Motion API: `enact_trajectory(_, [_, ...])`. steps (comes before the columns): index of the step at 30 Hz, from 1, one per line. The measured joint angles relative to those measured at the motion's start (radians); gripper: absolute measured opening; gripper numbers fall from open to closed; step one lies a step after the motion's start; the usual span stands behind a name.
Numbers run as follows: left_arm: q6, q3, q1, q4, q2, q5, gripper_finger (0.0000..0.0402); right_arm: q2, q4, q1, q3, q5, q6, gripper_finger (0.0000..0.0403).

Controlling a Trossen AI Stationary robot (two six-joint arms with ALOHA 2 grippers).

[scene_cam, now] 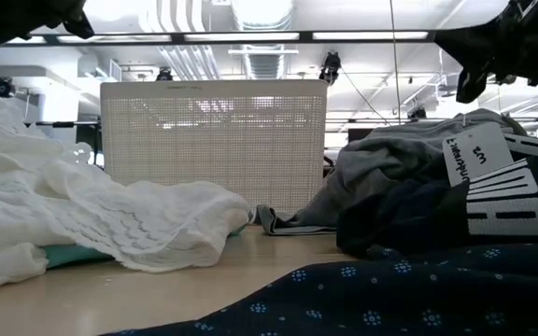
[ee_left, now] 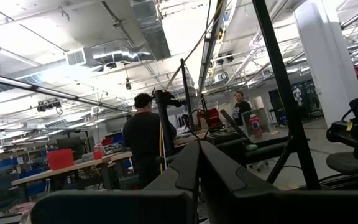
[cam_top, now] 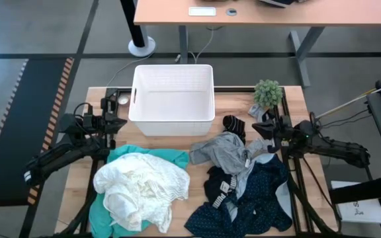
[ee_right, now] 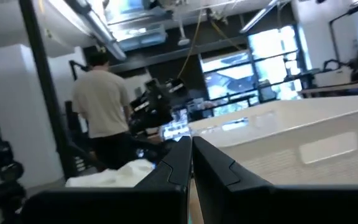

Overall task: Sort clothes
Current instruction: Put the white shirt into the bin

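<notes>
Nothing is in hand yet: the sorting looks to be at its very start, with all the clothes loose on the tabletop (cam_top: pixel 104 188) and the white basket (cam_top: pixel 172 99) at the far edge holding none that can be seen. The left tool (cam_top: pixel 114 123) hovers raised near the basket's left corner, fingers pressed together and holding nothing; its wrist view looks out level into the room, where a person stands at a bench. The right tool (cam_top: pixel 264 128) mirrors it by the small green plant (cam_top: pixel 268 93), fingers likewise together and empty, its wrist camera facing the basket wall. In front of the left arm lies the white lacy garment (cam_top: pixel 144 185), bunched on a teal piece (cam_top: pixel 167 156), the heap's longer line running from the near-left edge toward the basket. In front of the right arm are a grey garment (cam_top: pixel 227 149), a black piece with white stripes (cam_top: pixel 221 187) and a navy dotted garment (cam_top: pixel 247 206), overlapping, the pile stretching from the near edge toward the basket's right corner; a small dark item (cam_top: pixel 233 123) sits apart, just beside the basket. The next move likely calls for one tool to spread its fingers, tip downward and descend on a single top layer, probably the white or the grey, pinching a fold without dragging the neighbours along.
</notes>
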Motion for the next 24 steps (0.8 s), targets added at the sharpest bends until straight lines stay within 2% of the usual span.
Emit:
enact_trajectory(6, [0.000, 0.000, 0.000, 0.000, 0.000, 0.000, 0.0000, 0.040, -0.003, 0.009, 0.064, -0.056, -0.044, 0.0000])
enact_trajectory(11, [0.000, 0.000, 0.000, 0.000, 0.000, 0.000, 0.0000, 0.159, 0.002, 0.027, 0.152, -0.055, -0.110, 0.0000])
enact_trajectory(18, [0.000, 0.000, 0.000, 0.000, 0.000, 0.000, 0.0000, 0.441, 0.001, 0.069, 0.314, -0.059, -0.168, 0.0000])
enact_trajectory(24, [0.000, 0.000, 0.000, 0.000, 0.000, 0.000, 0.0000, 0.727, 0.000, 0.115, 0.509, -0.177, -0.168, 0.0000])
